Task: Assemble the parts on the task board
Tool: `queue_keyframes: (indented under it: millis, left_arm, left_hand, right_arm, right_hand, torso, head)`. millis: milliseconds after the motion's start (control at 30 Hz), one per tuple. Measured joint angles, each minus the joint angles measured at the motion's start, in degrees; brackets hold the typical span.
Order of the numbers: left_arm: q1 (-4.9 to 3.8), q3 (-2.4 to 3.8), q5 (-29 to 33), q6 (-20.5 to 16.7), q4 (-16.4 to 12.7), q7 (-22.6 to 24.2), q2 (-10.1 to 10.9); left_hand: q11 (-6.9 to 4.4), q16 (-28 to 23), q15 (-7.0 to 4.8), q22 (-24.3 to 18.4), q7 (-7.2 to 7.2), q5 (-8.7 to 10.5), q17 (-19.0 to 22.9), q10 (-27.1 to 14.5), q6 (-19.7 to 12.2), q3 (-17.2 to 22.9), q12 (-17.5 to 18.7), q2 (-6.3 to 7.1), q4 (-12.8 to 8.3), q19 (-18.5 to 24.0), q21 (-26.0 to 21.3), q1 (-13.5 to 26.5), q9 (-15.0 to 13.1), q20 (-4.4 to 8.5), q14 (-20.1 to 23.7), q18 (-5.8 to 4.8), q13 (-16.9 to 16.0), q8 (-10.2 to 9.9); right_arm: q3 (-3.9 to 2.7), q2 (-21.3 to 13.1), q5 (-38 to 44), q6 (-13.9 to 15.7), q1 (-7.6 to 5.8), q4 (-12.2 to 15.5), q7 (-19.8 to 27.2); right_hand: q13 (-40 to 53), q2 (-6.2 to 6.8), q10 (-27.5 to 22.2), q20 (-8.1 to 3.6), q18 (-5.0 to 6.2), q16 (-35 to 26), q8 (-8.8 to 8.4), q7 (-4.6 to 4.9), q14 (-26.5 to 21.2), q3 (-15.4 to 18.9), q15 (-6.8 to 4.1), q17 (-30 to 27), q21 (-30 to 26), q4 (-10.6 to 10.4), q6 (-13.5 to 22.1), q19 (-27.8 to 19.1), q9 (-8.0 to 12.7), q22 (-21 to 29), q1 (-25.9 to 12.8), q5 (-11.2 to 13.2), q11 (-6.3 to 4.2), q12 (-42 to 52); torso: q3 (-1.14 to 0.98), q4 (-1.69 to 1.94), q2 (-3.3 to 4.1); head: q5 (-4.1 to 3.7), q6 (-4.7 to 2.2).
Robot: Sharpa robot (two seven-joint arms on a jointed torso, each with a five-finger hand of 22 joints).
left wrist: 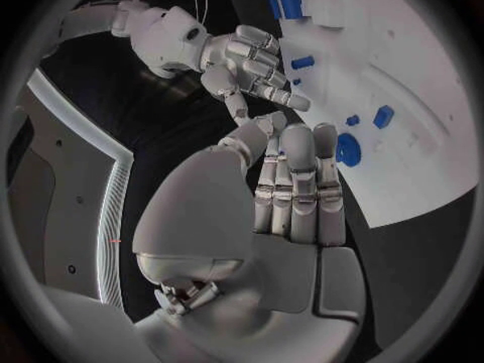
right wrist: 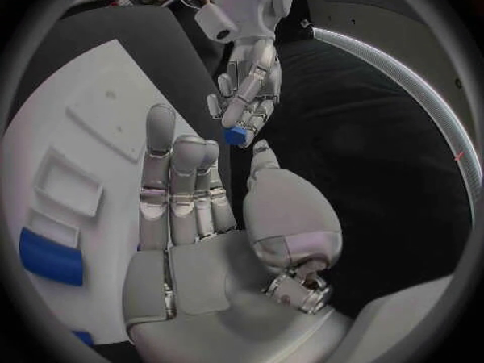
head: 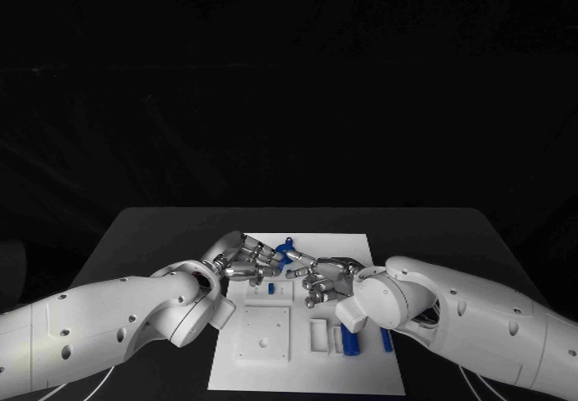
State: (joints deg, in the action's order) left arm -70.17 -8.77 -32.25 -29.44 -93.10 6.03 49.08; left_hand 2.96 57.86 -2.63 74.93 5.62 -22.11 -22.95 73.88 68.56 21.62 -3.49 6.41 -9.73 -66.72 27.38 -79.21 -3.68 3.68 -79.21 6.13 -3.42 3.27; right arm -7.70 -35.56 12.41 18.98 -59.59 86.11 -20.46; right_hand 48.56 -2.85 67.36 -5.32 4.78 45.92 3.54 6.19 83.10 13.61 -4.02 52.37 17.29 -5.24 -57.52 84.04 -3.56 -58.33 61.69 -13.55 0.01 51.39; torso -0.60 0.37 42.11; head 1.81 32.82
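Observation:
The white task board (head: 362, 372) lies in the middle of the black table. My left hand (head: 241, 259) hovers over the board's far left part and holds a small blue block (right wrist: 235, 135) at its fingertips; a round blue part (left wrist: 348, 149) lies beyond its straight fingers. My right hand (head: 319, 280) is close beside it over the board's middle, fingers apart and holding nothing. A blue cylinder (head: 352, 340) and another blue piece (head: 386, 338) lie near the right forearm. A small blue peg (head: 271, 288) stands between the hands.
A raised square plate (head: 263, 334) and a narrow slot (head: 316, 334) take up the board's near half. Bare black table (head: 144, 234) surrounds the board (left wrist: 423, 97). Both forearms stay clear of the board's near corners.

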Motion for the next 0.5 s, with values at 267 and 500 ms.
queue_keyframes:
  millis: [267,500]
  left_arm:
    - [0.00,0.02,-0.01,0.11,-0.37,0.09,-0.14]
    - [-0.01,0.05,-0.01,0.23,-0.49,0.14,-0.22]
  left_hand:
    - [0.19,0.00,0.00,0.00,0.20,-0.22,0.00,-0.22,-0.21,0.24,0.00,-0.26,-0.24,0.00,0.44,0.26,-0.01,-0.01,0.00,0.00,0.00,-0.01]
    - [0.19,0.00,0.00,-0.01,0.19,-0.22,0.01,-0.22,-0.22,0.24,0.00,-0.26,-0.24,0.00,0.44,0.26,-0.04,-0.01,0.00,-0.04,0.00,-0.01]
  right_arm:
    - [0.00,0.66,-0.81,-1.10,0.00,-0.52,0.34]
    - [0.01,0.82,-0.96,-2.07,0.00,-0.63,0.46]
  right_hand:
    - [0.06,-0.47,0.00,0.00,0.00,0.00,0.00,0.00,0.00,0.10,0.00,-0.01,-0.66,2.34,0.00,0.00,0.00,-1.17,0.76,-1.57,0.00,0.27]
    - [0.06,-1.04,0.00,0.00,0.00,0.00,0.00,-0.07,0.01,0.09,0.01,0.09,-0.94,4.25,-0.07,0.00,0.01,-1.63,1.39,-3.60,0.00,0.27]
  torso:
    - [0.00,0.00,0.00]
    - [0.01,0.00,-0.01]
  head:
    - [-0.06,0.08]
    - [-0.07,0.22]
